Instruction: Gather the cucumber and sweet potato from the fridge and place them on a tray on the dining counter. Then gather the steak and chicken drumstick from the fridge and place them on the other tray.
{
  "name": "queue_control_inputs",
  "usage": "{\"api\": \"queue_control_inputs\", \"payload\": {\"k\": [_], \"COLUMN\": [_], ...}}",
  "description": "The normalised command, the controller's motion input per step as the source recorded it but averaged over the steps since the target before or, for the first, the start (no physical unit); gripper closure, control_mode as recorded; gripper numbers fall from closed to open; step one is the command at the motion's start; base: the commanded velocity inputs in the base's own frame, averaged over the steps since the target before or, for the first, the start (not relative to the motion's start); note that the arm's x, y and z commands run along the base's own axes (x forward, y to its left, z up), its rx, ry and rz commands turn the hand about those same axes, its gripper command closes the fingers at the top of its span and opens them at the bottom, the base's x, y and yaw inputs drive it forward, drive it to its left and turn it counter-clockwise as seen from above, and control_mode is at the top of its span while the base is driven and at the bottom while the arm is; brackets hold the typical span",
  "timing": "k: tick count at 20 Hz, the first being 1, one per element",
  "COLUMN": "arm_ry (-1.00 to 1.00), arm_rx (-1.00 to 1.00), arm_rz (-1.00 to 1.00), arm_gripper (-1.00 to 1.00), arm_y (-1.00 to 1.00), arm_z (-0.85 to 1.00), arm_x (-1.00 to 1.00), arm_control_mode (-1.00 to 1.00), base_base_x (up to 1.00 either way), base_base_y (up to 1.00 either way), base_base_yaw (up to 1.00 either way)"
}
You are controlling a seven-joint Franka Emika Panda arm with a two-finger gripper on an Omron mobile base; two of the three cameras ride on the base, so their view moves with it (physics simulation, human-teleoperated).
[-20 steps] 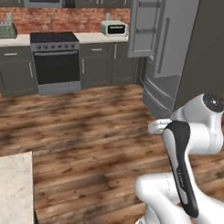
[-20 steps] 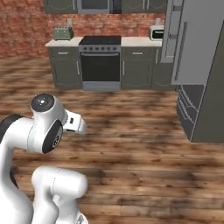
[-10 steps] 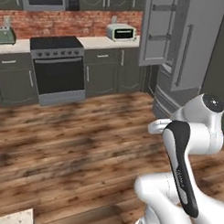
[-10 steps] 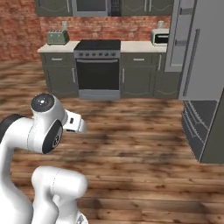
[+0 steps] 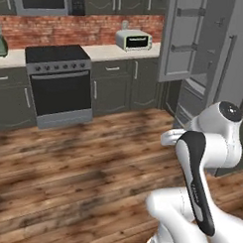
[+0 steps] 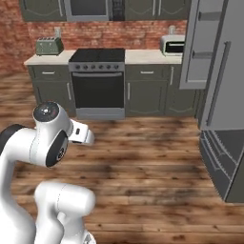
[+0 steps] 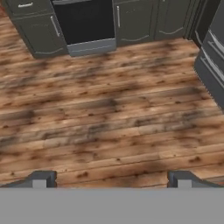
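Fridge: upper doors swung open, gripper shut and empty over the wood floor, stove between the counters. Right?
One thing is off: the gripper is open, not shut; the hand view shows its fingertips standing wide apart with nothing between them. The fridge doors are open, and the stove does sit between the counters, over the wood floor.

Grey fridge (image 5: 215, 62) stands right of the cabinets, both upper doors swung open.

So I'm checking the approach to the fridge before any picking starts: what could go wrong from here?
The open fridge doors jut into the path, so the arm could clip their edges while nearing the fridge. The open gripper points at the bare wood floor and holds nothing; the food inside is not visible yet.
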Motion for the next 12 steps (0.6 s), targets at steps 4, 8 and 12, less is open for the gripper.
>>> {"api": "queue_control_inputs", "payload": {"k": [4,8,12], "arm_ry": [0.0,0.0,0.0], "arm_rx": [0.0,0.0,0.0], "arm_rz": [0.0,0.0,0.0], "arm_gripper": [-1.0,-1.0,-1.0], "arm_y": [0.0,0.0,0.0], "arm_z": [0.0,0.0,0.0], "arm_x": [0.0,0.0,0.0], "arm_control_mode": [1.0,1.0,1.0], "base_base_x": [0.77,0.83,0.85], "base_base_y": [0.0,0.0,-0.01], "base_base_yaw": [-0.18,-0.21,-0.25]}}
